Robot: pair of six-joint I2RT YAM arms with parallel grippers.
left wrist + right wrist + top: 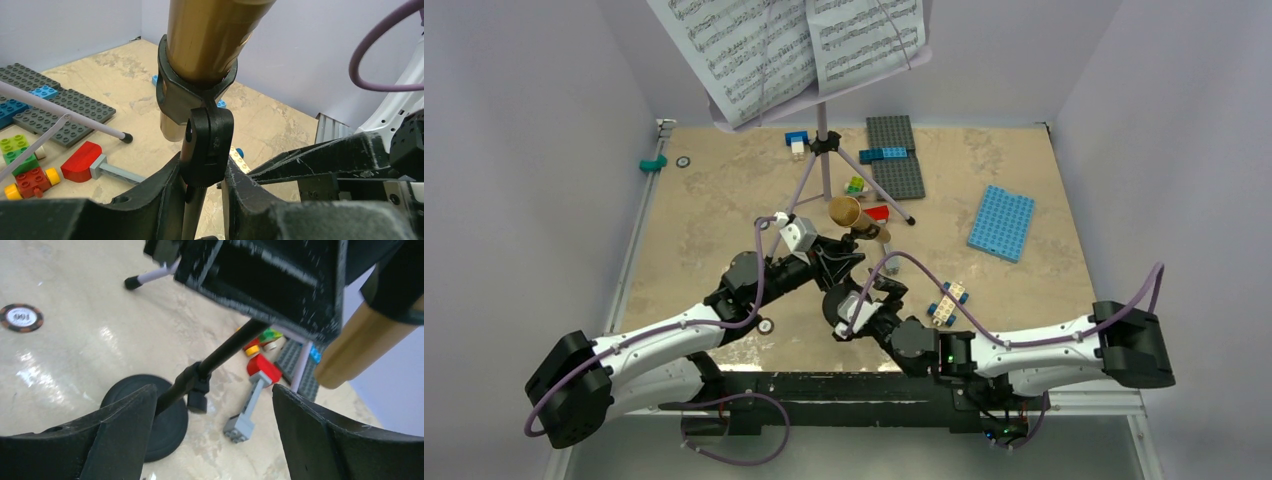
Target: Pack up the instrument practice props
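Bricks (31, 178), baseplates (1002, 222), hammer (80, 167), perhaps a token (21, 318)

The sheet-music pages (774, 50) ran off the overhead frame's top edge, covering the desk of the music stand (824, 150). The microphone (210, 40) was cut off at the left wrist frame's top centre. Lower left in the right wrist frame, one finger (100, 440) of the right gripper (212, 390) hid part of the base of the mic stand (170, 432).

White-shelled left arm (654, 345) and right arm (1034, 350), in the lower frame, have bulky black joints. A lilac cable (756, 280) loops along each. The left tool (200, 172) and right tool (211, 390) are black and scuffed.
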